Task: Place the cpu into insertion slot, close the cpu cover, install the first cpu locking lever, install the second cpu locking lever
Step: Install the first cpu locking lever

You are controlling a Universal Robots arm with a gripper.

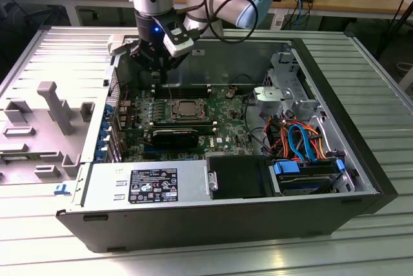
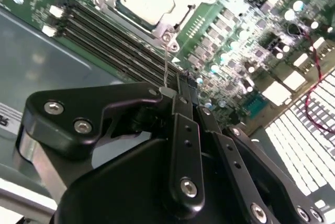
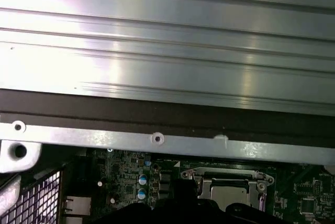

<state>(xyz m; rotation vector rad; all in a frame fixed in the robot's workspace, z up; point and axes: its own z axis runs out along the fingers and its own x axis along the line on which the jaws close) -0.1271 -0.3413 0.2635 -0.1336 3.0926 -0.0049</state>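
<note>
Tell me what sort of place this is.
Probably an electronics or robotics lab workbench. An opened desktop computer case lies on a ribbed aluminium table, its green motherboard exposed, with the arm's gripper poised over it. Behind stand wooden desks strewn with cables and small parts.
</note>
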